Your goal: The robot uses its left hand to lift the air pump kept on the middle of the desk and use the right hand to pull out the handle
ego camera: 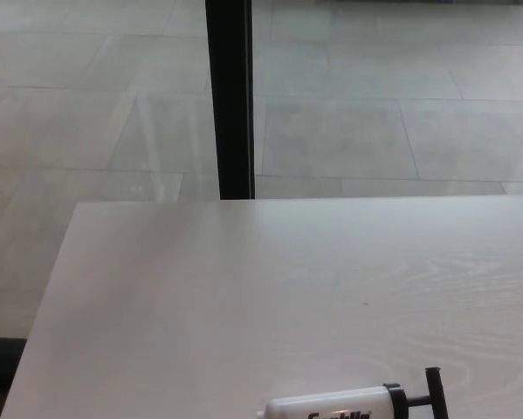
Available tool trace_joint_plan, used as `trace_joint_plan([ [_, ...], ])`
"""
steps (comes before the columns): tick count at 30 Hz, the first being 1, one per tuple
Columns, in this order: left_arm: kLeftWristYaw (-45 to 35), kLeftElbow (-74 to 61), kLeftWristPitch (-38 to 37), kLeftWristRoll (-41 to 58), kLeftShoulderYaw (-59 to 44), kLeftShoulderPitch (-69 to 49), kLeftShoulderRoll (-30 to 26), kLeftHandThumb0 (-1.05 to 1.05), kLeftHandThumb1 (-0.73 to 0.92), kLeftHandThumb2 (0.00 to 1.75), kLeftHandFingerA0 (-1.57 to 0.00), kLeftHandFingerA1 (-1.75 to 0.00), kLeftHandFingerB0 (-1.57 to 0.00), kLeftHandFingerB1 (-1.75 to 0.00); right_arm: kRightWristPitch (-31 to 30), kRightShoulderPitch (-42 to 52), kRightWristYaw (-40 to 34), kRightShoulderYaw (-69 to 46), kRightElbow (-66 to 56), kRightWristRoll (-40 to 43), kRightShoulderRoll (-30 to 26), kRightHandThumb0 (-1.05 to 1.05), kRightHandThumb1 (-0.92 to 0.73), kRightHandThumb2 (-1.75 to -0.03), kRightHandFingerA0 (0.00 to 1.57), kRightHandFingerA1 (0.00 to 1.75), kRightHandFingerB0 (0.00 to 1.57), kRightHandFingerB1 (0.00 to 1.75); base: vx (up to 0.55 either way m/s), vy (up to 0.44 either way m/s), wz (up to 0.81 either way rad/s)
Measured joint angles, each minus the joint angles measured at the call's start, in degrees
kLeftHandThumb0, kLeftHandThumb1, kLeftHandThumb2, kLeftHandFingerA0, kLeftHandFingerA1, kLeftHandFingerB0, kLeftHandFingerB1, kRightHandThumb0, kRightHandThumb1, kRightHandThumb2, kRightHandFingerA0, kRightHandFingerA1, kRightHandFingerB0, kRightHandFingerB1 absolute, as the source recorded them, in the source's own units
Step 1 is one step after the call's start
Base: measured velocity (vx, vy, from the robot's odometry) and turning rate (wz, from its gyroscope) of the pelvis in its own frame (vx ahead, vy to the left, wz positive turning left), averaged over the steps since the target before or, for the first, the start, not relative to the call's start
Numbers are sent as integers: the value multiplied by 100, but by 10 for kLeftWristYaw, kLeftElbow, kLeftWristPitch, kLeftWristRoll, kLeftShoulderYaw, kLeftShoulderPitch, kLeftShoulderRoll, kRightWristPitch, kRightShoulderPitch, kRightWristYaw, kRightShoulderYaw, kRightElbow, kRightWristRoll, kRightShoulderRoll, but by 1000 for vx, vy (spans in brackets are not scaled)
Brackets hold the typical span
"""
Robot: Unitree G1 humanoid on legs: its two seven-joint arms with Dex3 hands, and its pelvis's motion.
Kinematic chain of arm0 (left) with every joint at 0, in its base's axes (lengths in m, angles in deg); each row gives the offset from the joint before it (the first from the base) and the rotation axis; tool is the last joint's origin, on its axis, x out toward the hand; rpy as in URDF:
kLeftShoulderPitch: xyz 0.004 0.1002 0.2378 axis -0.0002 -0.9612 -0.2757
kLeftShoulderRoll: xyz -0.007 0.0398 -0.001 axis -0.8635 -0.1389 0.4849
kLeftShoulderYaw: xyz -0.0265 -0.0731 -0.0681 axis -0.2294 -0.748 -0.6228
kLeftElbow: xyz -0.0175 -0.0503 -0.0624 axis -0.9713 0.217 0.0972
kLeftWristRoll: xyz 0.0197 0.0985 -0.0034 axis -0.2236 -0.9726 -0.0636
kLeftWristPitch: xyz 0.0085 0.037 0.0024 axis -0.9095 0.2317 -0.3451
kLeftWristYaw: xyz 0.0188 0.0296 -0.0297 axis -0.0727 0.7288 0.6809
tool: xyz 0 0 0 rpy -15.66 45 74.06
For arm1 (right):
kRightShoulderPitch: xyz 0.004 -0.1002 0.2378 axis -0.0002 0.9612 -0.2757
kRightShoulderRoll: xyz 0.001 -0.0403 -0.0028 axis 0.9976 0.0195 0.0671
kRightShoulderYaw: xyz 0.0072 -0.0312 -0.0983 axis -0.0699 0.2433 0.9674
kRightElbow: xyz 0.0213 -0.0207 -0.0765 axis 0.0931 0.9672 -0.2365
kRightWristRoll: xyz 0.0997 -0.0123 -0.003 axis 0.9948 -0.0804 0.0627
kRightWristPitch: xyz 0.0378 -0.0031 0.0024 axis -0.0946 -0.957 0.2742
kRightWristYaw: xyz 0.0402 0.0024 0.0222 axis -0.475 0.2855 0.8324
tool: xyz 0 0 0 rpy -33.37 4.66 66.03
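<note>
Neither robot hand is in view, so finger positions are unknowable; white cylindrical plastic air pump (335, 405) lies sideways at the pale wooden desk's (244, 288) near edge, black T-handle (434, 394) rightward, so grasp the barrel.

One marking is present. It stands on the white barrel of the air pump (331, 405), which lies on its side at the lower edge of the head view. The marking is black lettering printed along the barrel. Only the tops of the letters show, because the frame edge cuts off the lower part of the print. The word cannot be read with certainty; no letter can be confirmed. No numbers, symbols or other labels can be made out on the pump's dark end cap or handle. The tabletop (244, 297) carries no print, sticker or sign. No readable text appears elsewhere in the view.
</note>
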Motion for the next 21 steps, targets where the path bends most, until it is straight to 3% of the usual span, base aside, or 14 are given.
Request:
trace_joint_plan([
  [2,0,-1,0,8,-19,1,-6,-49,73,61,-65,-94,-61,-74,-3,-7,-1,-34,0,15,-4,-53,-63,-94,57,82,33,53,0,0,0],
  [3,0,-1,0,10,-23,2,-8,-53,78,63,-58,-85,-51,-66,-4,-9,-1,-41,-1,18,-5,-52,-63,-92,56,82,35,53,0,0,0],
  [4,1,-3,0,13,-32,4,-11,-49,56,102,-72,-96,-72,-85,-5,-14,-1,-61,-2,27,-7,-49,-76,-62,52,99,35,38,0,0,0],
  [5,2,-8,0,17,-39,8,-14,-59,71,60,-57,-92,-76,-75,-5,-21,-1,-79,-2,35,-12,-50,-75,-62,54,81,32,36,0,0,0],
  [7,4,-36,0,21,-49,14,-21,-53,70,60,-47,-86,-52,-69,-8,-36,-3,-109,-17,50,-19,-52,-76,-62,38,55,32,36,0,0,0],
  [8,5,-58,0,22,-54,18,-23,-59,71,62,-46,-70,-57,-60,-8,-42,-3,-116,-27,54,-22,-55,-58,-90,46,72,32,51,0,0,0],
  [10,8,-99,0,23,-59,28,-23,-66,71,62,-34,-63,-47,-54,-8,-55,-3,-126,-47,59,-24,-55,-61,-93,52,79,26,49,0,0,0],
  [11,10,-120,0,23,-59,34,-23,-68,71,62,-38,-68,-47,-53,-8,-62,-3,-129,-57,61,-24,-57,-75,-62,56,76,38,37,0,0,0],
  [13,13,-159,1,22,-59,46,-23,-68,71,62,-38,-68,-47,-53,-9,-75,-3,-130,-79,63,-24,-57,-75,-62,56,76,38,37,0,0,0],
  [14,15,-180,1,22,-59,53,-23,-66,64,59,-58,-70,-55,-50,-9,-82,-3,-130,-92,64,-24,-57,-63,-97,48,69,35,52,0,0,0],
  [15,17,-206,2,21,-58,63,-23,-64,62,58,-62,-68,-59,-48,-9,-90,-4,-129,-108,64,-24,-56,-78,-64,52,68,41,37,0,0,0],
  [17,20,-246,3,18,-54,82,-22,-65,48,90,-58,-69,-53,-58,-10,-104,-4,-127,-134,64,-24,-57,-78,-63,53,66,42,36,0,0,0],
  [18,22,-261,3,17,-51,89,-22,-64,61,59,-63,-58,-59,-47,-10,-109,-4,-126,-144,64,-24,-67,-66,-101,50,66,33,50,0,0,0],
  [21,29,-330,6,8,-31,124,-17,-62,62,59,-60,-58,-58,-48,-11,-131,-5,-113,-194,64,-20,-65,-65,-100,52,71,32,50,0,0,0],
])
